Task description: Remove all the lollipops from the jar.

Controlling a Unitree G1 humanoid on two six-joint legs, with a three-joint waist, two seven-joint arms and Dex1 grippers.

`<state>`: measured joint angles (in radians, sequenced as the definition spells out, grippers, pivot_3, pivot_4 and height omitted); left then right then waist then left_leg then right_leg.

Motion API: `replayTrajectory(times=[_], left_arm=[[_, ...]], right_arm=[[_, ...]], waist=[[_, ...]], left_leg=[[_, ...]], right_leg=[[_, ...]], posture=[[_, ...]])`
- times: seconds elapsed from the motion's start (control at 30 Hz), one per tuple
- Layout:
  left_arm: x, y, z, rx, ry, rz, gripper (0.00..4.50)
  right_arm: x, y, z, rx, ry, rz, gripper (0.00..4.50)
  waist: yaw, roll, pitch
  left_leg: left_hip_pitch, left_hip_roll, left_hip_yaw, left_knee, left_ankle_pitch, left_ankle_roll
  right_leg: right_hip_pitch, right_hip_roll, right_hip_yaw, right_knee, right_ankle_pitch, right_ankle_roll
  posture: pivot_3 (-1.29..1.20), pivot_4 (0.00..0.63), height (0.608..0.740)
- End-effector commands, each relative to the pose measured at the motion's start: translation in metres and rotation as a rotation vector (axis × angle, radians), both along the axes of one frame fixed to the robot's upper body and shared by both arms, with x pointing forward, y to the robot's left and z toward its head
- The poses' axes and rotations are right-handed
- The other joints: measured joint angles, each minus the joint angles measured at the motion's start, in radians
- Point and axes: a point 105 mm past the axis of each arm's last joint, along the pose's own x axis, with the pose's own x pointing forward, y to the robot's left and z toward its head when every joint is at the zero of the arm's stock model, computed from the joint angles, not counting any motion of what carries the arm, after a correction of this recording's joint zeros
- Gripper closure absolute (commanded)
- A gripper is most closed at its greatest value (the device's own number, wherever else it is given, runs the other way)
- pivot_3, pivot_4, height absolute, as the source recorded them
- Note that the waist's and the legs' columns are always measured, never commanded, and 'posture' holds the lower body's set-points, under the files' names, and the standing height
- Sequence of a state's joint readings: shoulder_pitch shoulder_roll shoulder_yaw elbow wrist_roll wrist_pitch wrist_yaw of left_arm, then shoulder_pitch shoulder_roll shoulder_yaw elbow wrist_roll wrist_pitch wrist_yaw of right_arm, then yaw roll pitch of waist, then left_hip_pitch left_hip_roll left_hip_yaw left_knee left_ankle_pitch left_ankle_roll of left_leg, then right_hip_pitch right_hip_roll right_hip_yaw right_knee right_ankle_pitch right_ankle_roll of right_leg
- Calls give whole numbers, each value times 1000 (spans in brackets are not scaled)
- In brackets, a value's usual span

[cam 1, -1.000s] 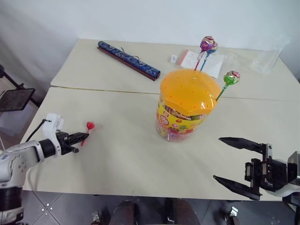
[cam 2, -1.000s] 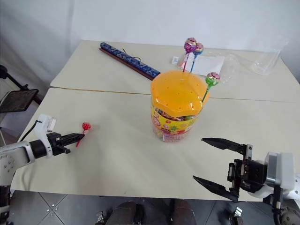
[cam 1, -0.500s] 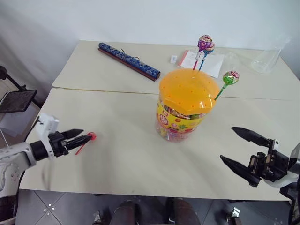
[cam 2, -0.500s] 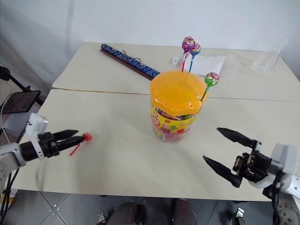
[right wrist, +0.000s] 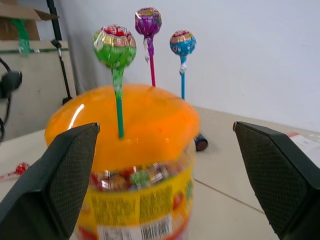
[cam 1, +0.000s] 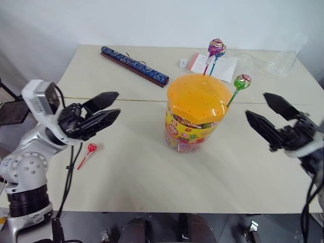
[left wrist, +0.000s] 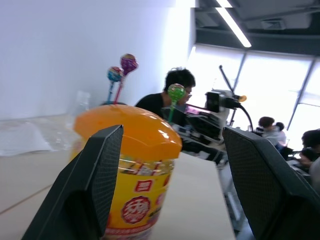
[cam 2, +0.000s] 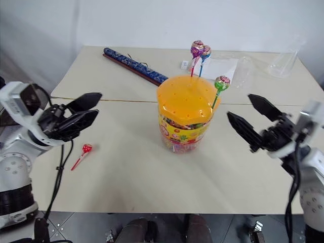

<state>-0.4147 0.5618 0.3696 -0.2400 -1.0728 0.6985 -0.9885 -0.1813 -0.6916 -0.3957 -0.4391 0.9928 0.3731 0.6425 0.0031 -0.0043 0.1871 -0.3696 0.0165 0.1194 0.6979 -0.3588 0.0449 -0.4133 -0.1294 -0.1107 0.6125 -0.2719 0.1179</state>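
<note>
The jar (cam 1: pixel 194 117), a clear tub with a yellow label and a domed orange lid, stands mid-table. Three lollipops stick up out of the lid: green (cam 1: pixel 242 81), purple (cam 1: pixel 216 46) and blue (cam 1: pixel 221 50). A red lollipop (cam 1: pixel 91 148) lies flat on the table to the jar's left. My left gripper (cam 1: pixel 118 103) hovers open and empty above the red one, pointing at the jar. To the jar's right, my right gripper (cam 1: pixel 256 105) is open wide and empty. In the right wrist view the green lollipop (right wrist: pixel 115 41) is nearest, with the jar (right wrist: pixel 140 150) between the fingers.
A long blue box (cam 1: pixel 134 66) lies at the back left. Papers (cam 1: pixel 215 66) and a clear glass beaker (cam 1: pixel 284 58) sit at the back right. A seam runs between the two tables (cam 1: pixel 126 99). People sit at desks (left wrist: pixel 272 135) beyond the table.
My left gripper opened and let go of the red lollipop, which now lies on the table. The left arm rose and swung toward the jar. The right gripper rose and moved toward the back of the table, staying open.
</note>
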Motion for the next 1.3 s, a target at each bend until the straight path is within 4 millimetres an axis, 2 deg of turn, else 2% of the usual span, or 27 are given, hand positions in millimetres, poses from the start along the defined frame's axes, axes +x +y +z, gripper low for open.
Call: replayTrajectory(times=[0.03, 0.17, 0.3, 0.5, 0.53, 0.7, 0.8, 0.83, 0.87, 0.9, 0.93, 1.0, 1.03, 1.07, 1.2, 1.27, 1.3], left_arm=[[-4, -8, 1, 27, -38, -19, 1144], [-3, -10, 0, 22, -37, -14, 1111], [-3, -9, -2, 23, -32, -4, 1111], [-3, -12, 4, -16, -51, -28, 1111], [-3, -13, 5, -21, -54, -35, 1111], [-4, -21, 11, -24, -84, -80, 1111], [-7, -27, 10, 50, -125, -104, 1111], [-8, -29, 8, 102, -150, -111, 1111], [-10, -31, 2, 170, -169, -123, 1111], [-12, -34, -3, 232, -189, -138, 1111], [-13, -35, -7, 270, -202, -148, 1111], [-15, -37, -18, 353, -229, -177, 1111], [-14, -37, -20, 354, -228, -183, 1111], [-13, -37, -20, 343, -224, -181, 1111], [-11, -39, -21, 327, -228, -175, 1111], [-11, -40, -19, 311, -225, -171, 1111], [-10, -40, -18, 301, -224, -162, 1111]], right_arm=[[5, 16, 4, -45, 10, 45, 0], [7, 30, 6, -73, 10, 104, 843], [11, 36, 2, -101, 11, 113, 2190], [11, 30, 18, 21, -37, 124, 4256], [10, 30, 19, 30, -45, 132, 4478], [0, 11, 49, 150, -135, 143, 4478], [0, -20, 54, 138, -72, 52, 4478], [2, -35, 46, 85, 13, -2, 4478], [7, -50, 27, -36, 126, -96, 4478], [9, -72, -3, -203, 287, -212, 4478], [7, -86, -23, -320, 394, -279, 4478], [3, -125, -68, -492, 632, -469, 4478], [0, -134, -82, -539, 685, -501, 4478], [-3, -140, -95, -604, 714, -514, 4478], [-14, -142, -130, -789, 710, -435, 4478], [-18, -141, -140, -735, 750, -402, 4478], [-21, -136, -142, -699, 775, -358, 4253]], waist=[[-2, 0, 0], [2, 0, 0], [2, 0, 0], [-3, 0, 0], [-1, 0, 0], [-1, 0, 0], [0, 0, 0], [4, 0, 0], [12, 0, 0], [19, 0, 0], [22, 0, 0], [23, 0, 0], [22, 0, 0], [21, 0, 0], [8, 1, 0], [5, 1, 0], [5, 1, 0]], left_leg=[[0, 0, 0, 0, 0, 0], [-1, -1, -1, 0, 0, 1], [-1, -1, -1, 0, 0, 1], [-1, 0, -1, 0, 0, 1], [-1, 0, -1, 0, 0, 1], [-2, -1, -1, 0, 0, 2], [-2, -1, -1, 0, 0, 2], [-2, -1, -1, 0, 0, 2], [-2, -1, -1, 0, 0, 2], [-3, -2, -1, 0, 0, 3], [-3, -2, -1, -1, -1, 3], [-2, -2, -1, -1, -1, 4], [-3, -2, 1, -1, -1, 5], [-3, -2, 3, -1, -1, 6], [-1, -2, 6, 0, 0, 6], [0, -1, 6, 0, 0, 6], [0, -1, 5, 0, 0, 5]], right_leg=[[0, 0, 0, 0, 0, 0], [0, -1, 0, -1, 0, 0], [0, -1, 0, -2, 0, 1], [0, 0, 0, -1, 0, 1], [0, 0, 0, -2, 0, 1], [0, -1, 0, -2, 0, 1], [0, -1, 0, -2, 0, 1], [0, -1, 0, -2, 0, 1], [0, -1, -1, -2, 0, 1], [0, -1, -1, -3, 0, 1], [1, -1, -1, -5, 0, 1], [1, 0, -1, -7, 0, 1], [2, -1, -1, -9, 0, 1], [2, -1, 0, -11, 0, 1], [2, -1, 3, -11, 1, 2], [2, -1, 3, -10, 1, 2], [2, -1, 2, -8, 1, 2]], posture=[[0, 150, 740], [0, 150, 740], [0, 150, 740], [0, 150, 740], [0, 150, 740], [0, 150, 740], [0, 150, 740], [0, 150, 740], [0, 150, 740], [0, 150, 740], [0, 150, 740], [0, 150, 740], [0, 150, 740], [0, 150, 740], [0, 150, 740], [0, 150, 740], [0, 150, 740]])
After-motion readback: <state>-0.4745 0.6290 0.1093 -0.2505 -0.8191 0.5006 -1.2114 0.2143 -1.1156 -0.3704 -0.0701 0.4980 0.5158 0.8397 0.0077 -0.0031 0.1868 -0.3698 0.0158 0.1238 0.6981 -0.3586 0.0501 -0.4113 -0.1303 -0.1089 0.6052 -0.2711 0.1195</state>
